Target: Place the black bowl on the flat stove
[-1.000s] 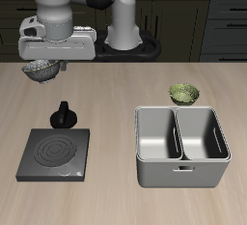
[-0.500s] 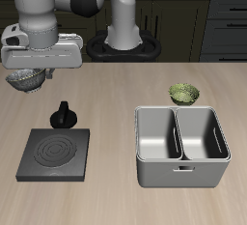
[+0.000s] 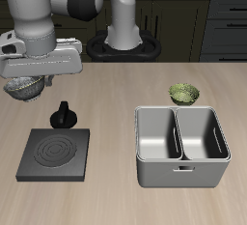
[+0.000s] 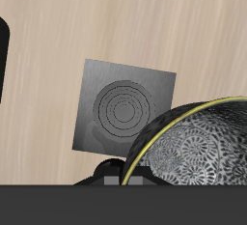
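Exterior view: the gripper (image 3: pixel 29 82) hangs in the air above the table (image 3: pixel 116 103), behind the flat stove (image 3: pixel 56 154) and off toward the table's side edge. The black bowl (image 3: pixel 26 89) hangs beneath it, clear of the tabletop, so the jaws appear to be closed on its rim, with a finger showing below the gripper body. The stove lies flat near the table's front edge, its black knob (image 3: pixel 64 114) at the back edge, just below and beside the hanging bowl. Bare wood lies open between the stove and the grey two-compartment bin (image 3: pixel 180 147), which stands well apart. A green patterned bowl (image 3: pixel 185 94) sits just behind the bin.

In the wrist view the black bowl (image 4: pixel 198 144) fills the near field, its speckled inside and yellowish rim showing, and the stove (image 4: pixel 125 108) with its ring marks lies partly under that rim, bare wood around its other edges.
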You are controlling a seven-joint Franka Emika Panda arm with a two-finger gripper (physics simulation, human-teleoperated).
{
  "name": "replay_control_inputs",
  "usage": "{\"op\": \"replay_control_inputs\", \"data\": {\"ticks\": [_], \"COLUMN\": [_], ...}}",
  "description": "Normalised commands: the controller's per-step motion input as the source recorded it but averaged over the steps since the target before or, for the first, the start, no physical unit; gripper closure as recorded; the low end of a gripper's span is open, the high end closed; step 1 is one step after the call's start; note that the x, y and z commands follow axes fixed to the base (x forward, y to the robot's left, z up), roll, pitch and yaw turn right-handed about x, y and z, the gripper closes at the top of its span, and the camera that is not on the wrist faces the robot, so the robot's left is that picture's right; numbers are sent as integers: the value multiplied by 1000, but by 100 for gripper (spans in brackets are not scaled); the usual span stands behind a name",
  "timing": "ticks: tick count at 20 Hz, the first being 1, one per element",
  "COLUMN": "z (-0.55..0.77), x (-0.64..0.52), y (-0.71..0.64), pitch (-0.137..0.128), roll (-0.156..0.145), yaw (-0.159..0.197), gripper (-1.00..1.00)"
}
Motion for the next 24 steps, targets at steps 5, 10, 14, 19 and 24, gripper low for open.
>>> {"op": "replay_control_inputs", "data": {"ticks": [5,10,14,19,24], "z": [41,-41,-81,-103,-149], "x": [239,350,267,202,34], "y": [140,-1,-61,-102,98], "pitch": [-7,3,0,9,16], "roll": [13,-8,-24,-23,-7], "yaw": [2,-5,7,-40,-10], "gripper": [100,100,100,100,100]}}
